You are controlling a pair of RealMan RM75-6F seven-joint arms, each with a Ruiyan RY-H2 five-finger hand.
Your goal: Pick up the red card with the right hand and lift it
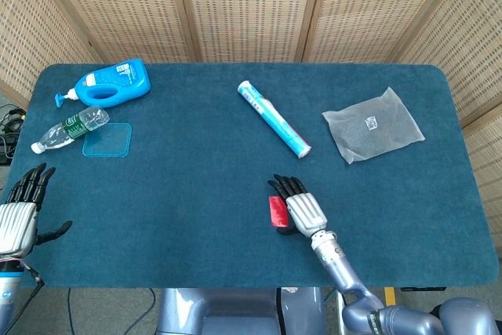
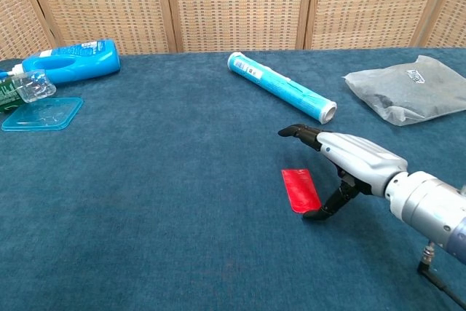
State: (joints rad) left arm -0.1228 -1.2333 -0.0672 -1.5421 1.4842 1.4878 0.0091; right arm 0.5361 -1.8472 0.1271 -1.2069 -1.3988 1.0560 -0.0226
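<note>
The red card lies flat on the blue tabletop near the front edge. My right hand hovers just right of the card, fingers spread above it and the thumb tip touching the cloth at the card's near right corner. It holds nothing. My left hand rests open at the far left front corner, seen only in the head view.
A blue-and-white tube lies diagonally behind the card. A clear plastic bag sits back right. At back left are a blue detergent bottle, a water bottle and a clear blue lid.
</note>
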